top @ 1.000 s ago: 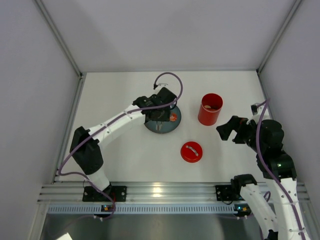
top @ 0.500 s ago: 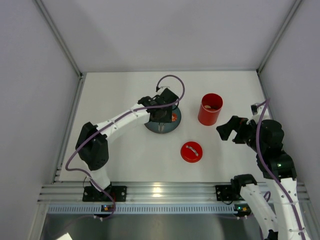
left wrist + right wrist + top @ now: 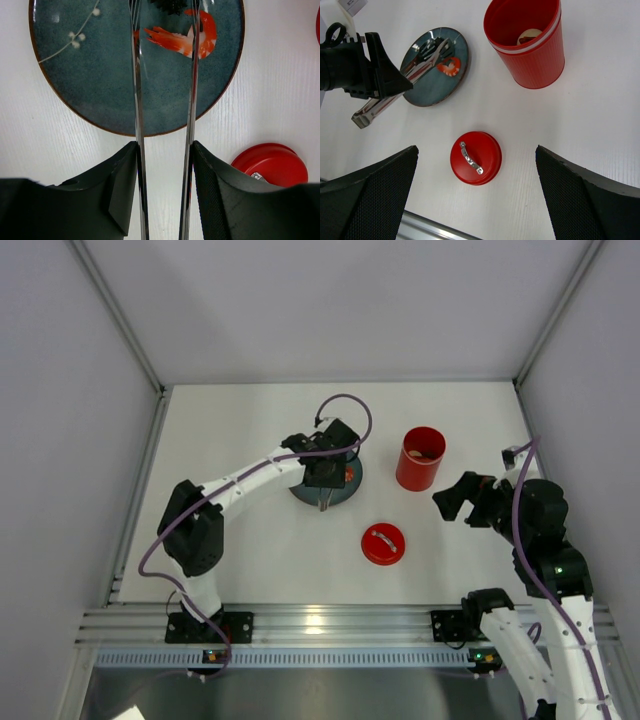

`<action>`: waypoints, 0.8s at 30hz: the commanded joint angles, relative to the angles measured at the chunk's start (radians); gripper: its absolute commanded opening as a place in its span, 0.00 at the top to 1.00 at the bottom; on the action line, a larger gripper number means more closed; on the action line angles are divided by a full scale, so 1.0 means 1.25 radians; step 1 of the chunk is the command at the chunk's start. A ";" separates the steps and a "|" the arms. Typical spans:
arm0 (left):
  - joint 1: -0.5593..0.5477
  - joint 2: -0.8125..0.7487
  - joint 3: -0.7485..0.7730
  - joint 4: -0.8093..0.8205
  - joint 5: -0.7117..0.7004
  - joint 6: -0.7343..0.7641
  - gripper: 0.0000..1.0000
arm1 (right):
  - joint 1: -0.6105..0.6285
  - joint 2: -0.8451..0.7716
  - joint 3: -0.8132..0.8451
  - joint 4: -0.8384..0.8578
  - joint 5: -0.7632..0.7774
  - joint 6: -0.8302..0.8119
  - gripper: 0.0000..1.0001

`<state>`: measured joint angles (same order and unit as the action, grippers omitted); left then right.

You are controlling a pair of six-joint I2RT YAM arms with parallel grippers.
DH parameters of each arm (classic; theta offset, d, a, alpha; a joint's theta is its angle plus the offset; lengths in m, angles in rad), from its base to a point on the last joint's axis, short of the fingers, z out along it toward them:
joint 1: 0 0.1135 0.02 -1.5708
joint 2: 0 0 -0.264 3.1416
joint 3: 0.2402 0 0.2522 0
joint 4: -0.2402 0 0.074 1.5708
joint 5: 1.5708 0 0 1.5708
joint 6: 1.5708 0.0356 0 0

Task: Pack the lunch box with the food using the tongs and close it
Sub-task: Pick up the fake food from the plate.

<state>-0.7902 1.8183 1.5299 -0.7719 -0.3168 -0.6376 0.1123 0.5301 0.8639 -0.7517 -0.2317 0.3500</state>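
We hold the slim silver tongs (image 3: 137,95) clamped in our left gripper (image 3: 164,150), their arms pointing straight ahead and seemingly straddling the dark green food piece.

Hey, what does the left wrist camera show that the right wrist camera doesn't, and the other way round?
Only the left wrist view shows the white blossom sprig painted on the plate, and one arm of the tongs crossing the orange shrimp piece. Only the right wrist view shows the inside of the open lunch box, where a beige piece lies, and the whole lid with its silver handle. Both show the plate, the tongs, the shrimp piece and at least part of the lid.
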 commanded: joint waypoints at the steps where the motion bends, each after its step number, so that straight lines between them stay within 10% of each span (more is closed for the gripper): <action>1: 0.014 0.007 0.024 0.020 -0.003 -0.009 0.48 | -0.008 0.001 0.004 0.028 -0.007 -0.009 0.01; 24: 0.028 -0.086 -0.022 0.011 -0.010 -0.009 0.77 | -0.008 -0.009 -0.004 0.028 -0.008 -0.006 0.01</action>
<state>-0.7616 1.7947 1.5143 -0.7712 -0.3046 -0.6384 0.1123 0.5301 0.8635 -0.7513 -0.2337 0.3504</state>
